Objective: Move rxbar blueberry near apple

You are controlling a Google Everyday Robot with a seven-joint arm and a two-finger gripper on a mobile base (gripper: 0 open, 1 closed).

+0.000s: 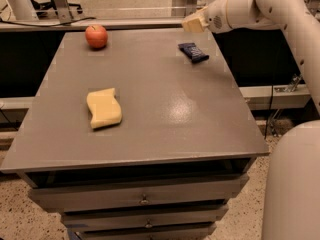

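The rxbar blueberry (193, 52), a flat dark navy bar, lies on the grey table (150, 109) near its far right edge. The apple (96, 36), small and red-orange, stands at the table's far left corner, well apart from the bar. My gripper (191, 23) hangs above the table's back edge, just behind and slightly above the bar, not touching it. The white arm reaches in from the right.
A wavy yellow sponge (104, 108) lies on the left middle of the table. Drawers (145, 199) sit under the tabletop. The robot's white body (295, 184) fills the lower right. Railings and floor lie behind the table.
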